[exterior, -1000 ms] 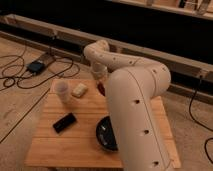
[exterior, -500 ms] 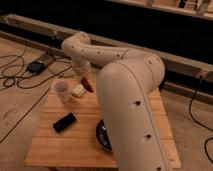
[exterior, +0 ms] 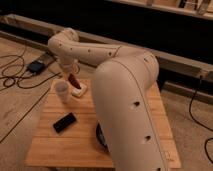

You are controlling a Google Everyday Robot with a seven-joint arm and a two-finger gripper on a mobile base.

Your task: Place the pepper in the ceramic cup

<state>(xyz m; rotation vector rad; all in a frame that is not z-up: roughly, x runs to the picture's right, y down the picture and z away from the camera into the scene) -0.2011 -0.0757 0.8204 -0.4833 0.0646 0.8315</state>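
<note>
Where the white arm (exterior: pixel 125 100) bends down over the far-left part of the counter (exterior: pixel 52 149), the first entry is the claw (exterior: pixel 72 74): it points downward, its two fingers clamped on the upper end of the pepper (exterior: pixel 74 81). Pepper: small, dark red, hanging tilted below the claw, clear of the counter, just right of the ceramic cup (exterior: pixel 62 92) and a little above its rim. Its lower tip seems to hang over the cream-white block (exterior: pixel 80 91) rather than the cup's mouth, though this cannot be told for certain. Ceramic cup: pale, upright, mouth upward, standing towards the far-left corner of the counter. Cream-white block: lying flat on the counter, just right of the cup. Black flat slab (exterior: pixel 65 122): lying on the wood nearer than the cup and apart from it. Black bowl (exterior: pixel 100 138): on the near middle of the counter, mostly hidden behind the arm. Floor to the left of the counter: dark cables (exterior: pixel 12 75) and a small dark box (exterior: pixel 36 65).
</note>
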